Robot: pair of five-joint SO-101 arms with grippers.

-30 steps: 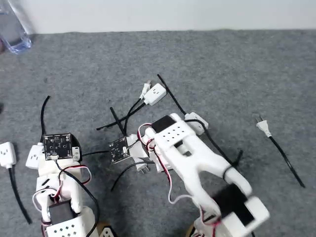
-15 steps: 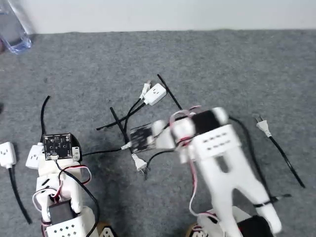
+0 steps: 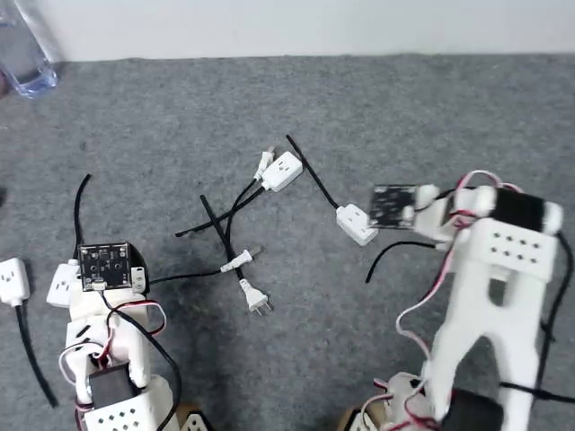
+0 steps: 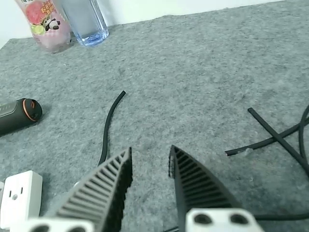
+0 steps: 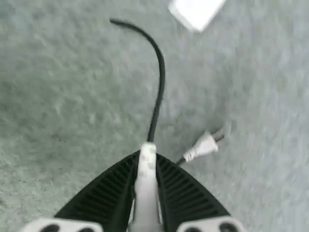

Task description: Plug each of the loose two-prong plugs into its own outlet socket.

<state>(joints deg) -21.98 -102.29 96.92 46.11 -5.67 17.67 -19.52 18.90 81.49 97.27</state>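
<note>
Plug (image 5: 146, 193) clamped in right tool (image 5: 147, 157); left tool (image 4: 150, 152) part open, empty, over grey mat (image 4: 193, 72).

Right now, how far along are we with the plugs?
Done: nothing clearly seated; the upper plug lies beside the upper socket, mating unclear. In hand: the right gripper is shut on the held plug, a white one on a black cord, near the free socket. Remaining: the middle plug and the lower plug lie loose on the mat; the left gripper is open and empty.
</note>
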